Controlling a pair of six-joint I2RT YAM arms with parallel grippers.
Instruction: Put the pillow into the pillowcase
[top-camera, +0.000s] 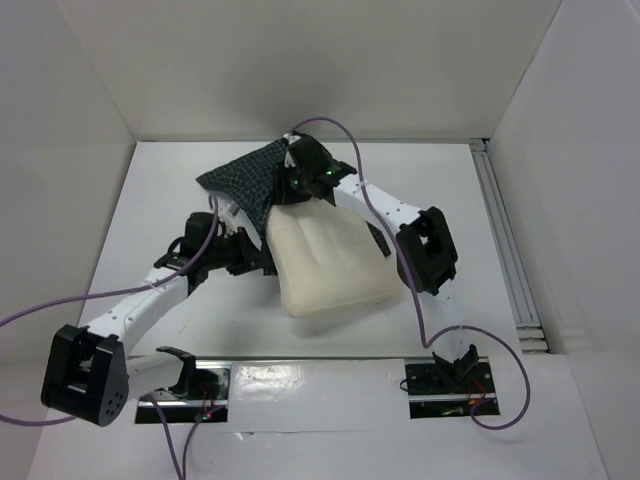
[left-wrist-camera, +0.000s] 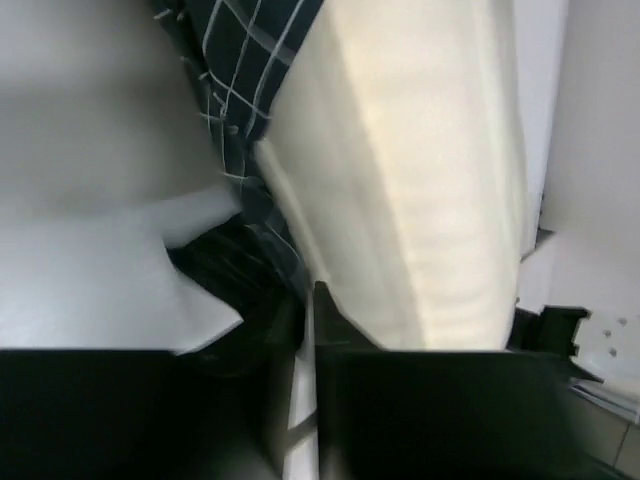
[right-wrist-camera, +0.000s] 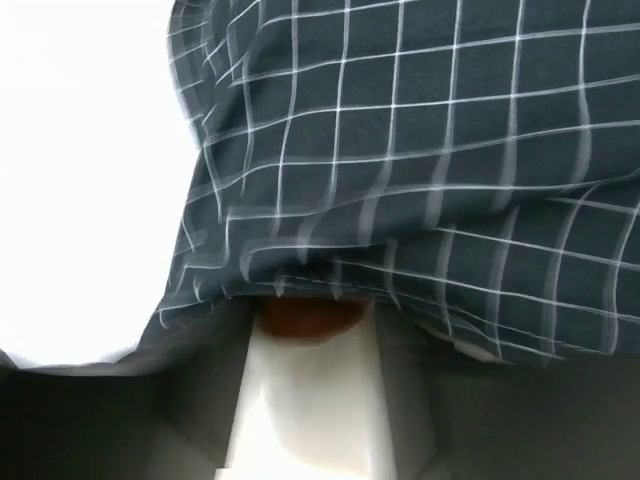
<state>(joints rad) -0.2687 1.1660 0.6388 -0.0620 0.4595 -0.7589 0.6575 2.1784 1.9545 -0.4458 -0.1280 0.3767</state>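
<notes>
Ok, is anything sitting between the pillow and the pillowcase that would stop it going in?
Nothing separate shows in the way. The pillowcase lies over the far left corner of the pillow, with most of the pillow outside. The only likely hindrance is its own bunched cloth along that left side.

pillow (top-camera: 325, 265): cream, tilted up over white surface (top-camera: 480, 230) | pillowcase (top-camera: 243, 178): dark checked, bunched at pillow's far end | left tool (top-camera: 252, 256): at pillow's left edge | right tool (top-camera: 293, 160): at pillowcase's far side

White table (top-camera: 450, 190), white walls (top-camera: 320, 70) (evenly lit).
</notes>
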